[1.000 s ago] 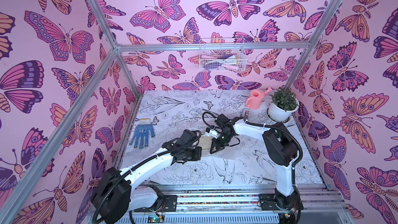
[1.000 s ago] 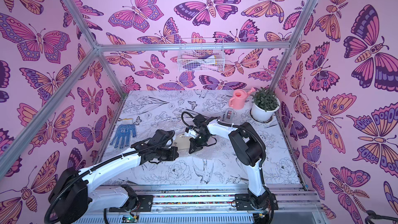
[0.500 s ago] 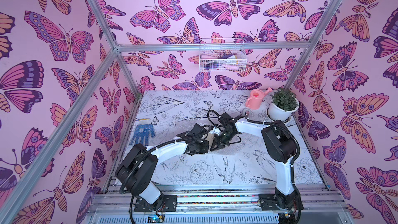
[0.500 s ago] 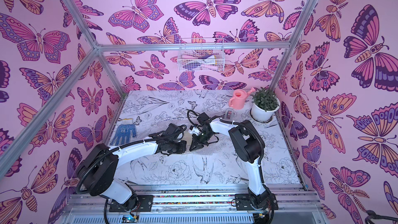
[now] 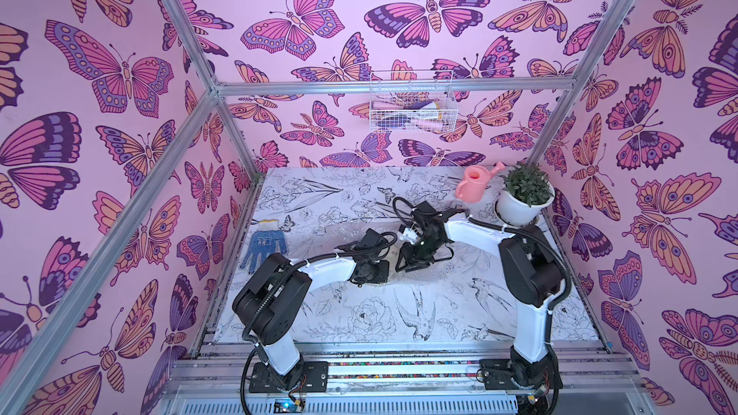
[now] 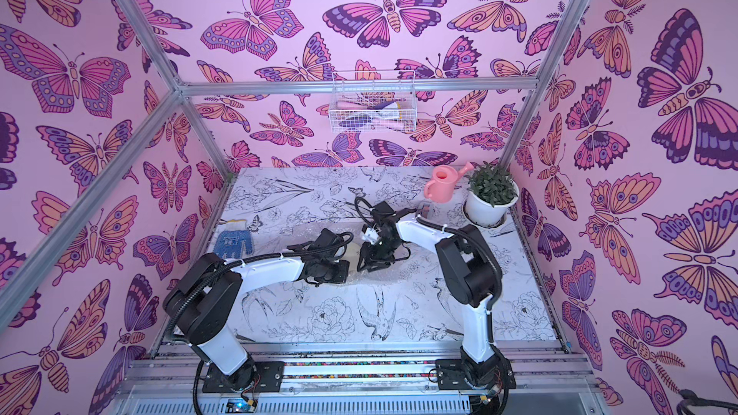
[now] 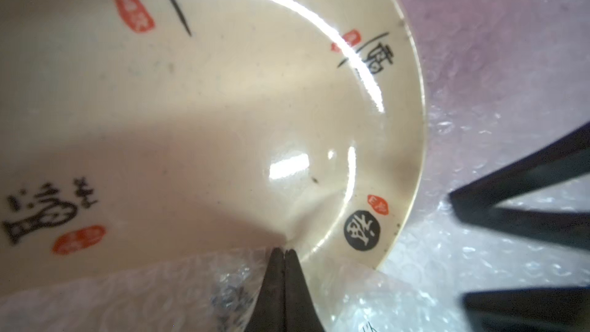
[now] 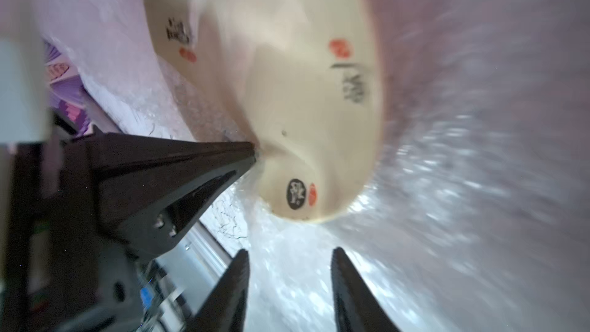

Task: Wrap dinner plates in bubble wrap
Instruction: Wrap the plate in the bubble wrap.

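My right gripper (image 8: 290, 250) stands parted, empty, so the bubble wrap (image 8: 415, 234) may slip off; the left gripper (image 7: 284, 252), jaws together, perhaps only pins the plate (image 7: 223, 106).

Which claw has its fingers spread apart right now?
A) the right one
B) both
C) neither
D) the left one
A: the right gripper has its fingers apart above the bubble wrap, while the left gripper has its tips closed together at the plate.
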{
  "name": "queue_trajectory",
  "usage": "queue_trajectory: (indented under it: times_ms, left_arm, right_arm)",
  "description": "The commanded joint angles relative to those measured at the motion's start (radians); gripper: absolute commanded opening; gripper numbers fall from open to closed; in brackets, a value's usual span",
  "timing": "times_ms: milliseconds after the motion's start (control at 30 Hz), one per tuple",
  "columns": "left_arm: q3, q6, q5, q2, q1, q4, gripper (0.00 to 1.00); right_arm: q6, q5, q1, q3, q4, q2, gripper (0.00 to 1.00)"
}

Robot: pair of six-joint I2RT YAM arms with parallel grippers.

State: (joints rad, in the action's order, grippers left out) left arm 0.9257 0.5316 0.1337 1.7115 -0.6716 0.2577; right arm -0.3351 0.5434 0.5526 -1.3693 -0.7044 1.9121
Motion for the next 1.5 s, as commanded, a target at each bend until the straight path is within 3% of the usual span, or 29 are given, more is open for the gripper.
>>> queue_trajectory:
  times_ms: [0,233,333,467,567,667,767,900,1100,1233,1467]
  left_arm:
    - [-0.025,-0.013,-0.034,0.046,0.009,0.055,0.0]
    - [-0.041,-0.008,-0.071,0.018,0.008,0.087,0.0]
    - [-0.042,-0.01,-0.061,0.023,0.01,0.09,0.0]
    - [-0.035,-0.013,-0.048,0.044,0.01,0.092,0.0]
    - [-0.031,-0.013,-0.042,0.057,0.009,0.092,0.0]
    - [-0.03,-0.01,-0.04,0.069,0.009,0.092,0.0]
    - [-0.028,-0.011,-0.039,0.078,0.009,0.091,0.0]
    - [-0.028,-0.012,-0.04,0.082,0.01,0.093,0.0]
    - [-0.024,-0.015,-0.032,0.094,0.012,0.096,0.0]
    - [-0.022,-0.016,-0.029,0.096,0.014,0.097,0.0]
    - [-0.033,-0.018,-0.031,0.093,0.018,0.095,0.0]
  right_arm:
    - [-0.088,-0.285,-0.039,0.08,-0.019,-0.196,0.53]
    - [-0.178,-0.239,-0.068,0.475,0.248,-0.591,0.61]
    - [-0.182,-0.192,-0.068,0.634,0.398,-0.752,0.73]
    - [-0.176,-0.152,-0.067,0.793,0.59,-0.828,0.72]
    - [-0.04,-0.1,-0.032,0.814,0.639,-0.852,0.61]
    - [0.25,-0.2,0.071,0.81,0.579,-0.918,0.67]
    - [0.488,-0.246,0.094,0.811,0.564,-0.944,0.7]
    - [0.644,-0.208,0.087,0.76,0.53,-0.891,0.67]
    - [0.777,-0.165,0.086,0.639,0.281,-0.767,0.6]
    - [0.761,-0.233,0.086,0.647,0.292,-0.755,0.51]
    - [0.778,-0.222,0.067,0.615,0.263,-0.714,0.35]
